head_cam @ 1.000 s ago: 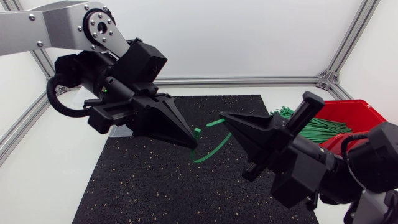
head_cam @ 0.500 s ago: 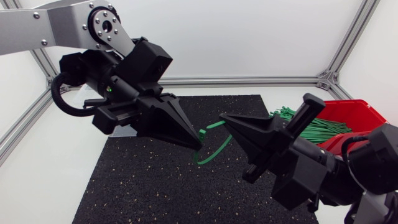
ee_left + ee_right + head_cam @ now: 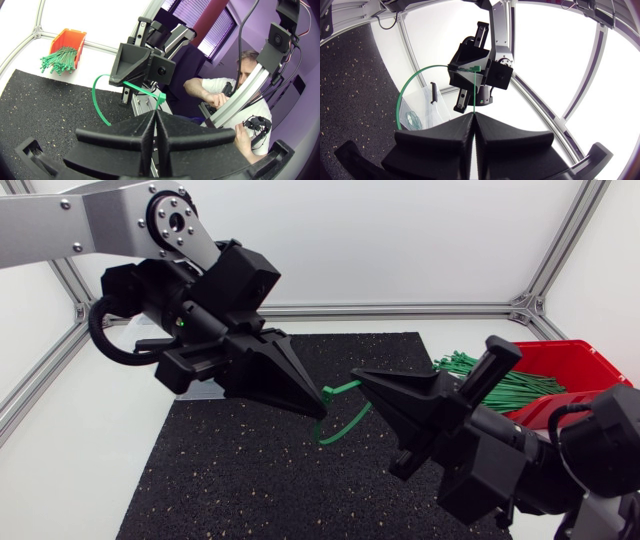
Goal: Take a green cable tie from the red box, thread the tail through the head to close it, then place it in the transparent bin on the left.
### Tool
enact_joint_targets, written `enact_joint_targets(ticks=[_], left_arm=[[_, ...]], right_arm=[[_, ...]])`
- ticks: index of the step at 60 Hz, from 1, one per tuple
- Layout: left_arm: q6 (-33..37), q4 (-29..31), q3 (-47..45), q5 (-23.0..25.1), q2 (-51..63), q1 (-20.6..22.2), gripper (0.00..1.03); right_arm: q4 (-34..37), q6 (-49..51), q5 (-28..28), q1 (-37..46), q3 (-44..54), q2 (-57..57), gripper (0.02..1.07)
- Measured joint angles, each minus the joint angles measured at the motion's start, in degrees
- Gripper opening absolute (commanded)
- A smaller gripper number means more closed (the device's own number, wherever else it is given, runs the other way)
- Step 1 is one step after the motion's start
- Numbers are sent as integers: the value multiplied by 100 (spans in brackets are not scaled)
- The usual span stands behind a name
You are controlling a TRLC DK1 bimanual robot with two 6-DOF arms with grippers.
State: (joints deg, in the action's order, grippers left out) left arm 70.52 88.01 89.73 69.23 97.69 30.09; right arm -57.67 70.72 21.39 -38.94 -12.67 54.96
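Observation:
A green cable tie (image 3: 340,427) hangs above the black mat (image 3: 250,480), bent into a loop between my two grippers. My left gripper (image 3: 318,410) is shut on it beside its square head (image 3: 161,97). My right gripper (image 3: 360,376) is shut on the strap's other end, tip to tip with the left one. In the right wrist view the strap (image 3: 475,95) runs straight from my right gripper (image 3: 474,116) to the left fingertips. Whether the tail passes through the head I cannot tell. The red box (image 3: 575,358) holds several more green ties (image 3: 500,387). The transparent bin (image 3: 419,112) lies under the left arm.
The red box stands at the mat's far right corner, its ties fanning out over the rim towards the mat. Aluminium frame rails (image 3: 400,310) run along the table's back and sides. White table (image 3: 70,460) surrounds the mat.
My left gripper has shifted slightly to the right and my right gripper has moved a little, bringing the tips closer. Both keep hold of the tie.

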Motion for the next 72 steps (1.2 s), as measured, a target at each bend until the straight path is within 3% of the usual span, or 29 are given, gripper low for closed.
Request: enact_joint_targets(ticks=[72], left_arm=[[0, 0, 0, -72, 72, -2, 3]], right_arm=[[0, 2, 0, 7, 4, 52, 8]])
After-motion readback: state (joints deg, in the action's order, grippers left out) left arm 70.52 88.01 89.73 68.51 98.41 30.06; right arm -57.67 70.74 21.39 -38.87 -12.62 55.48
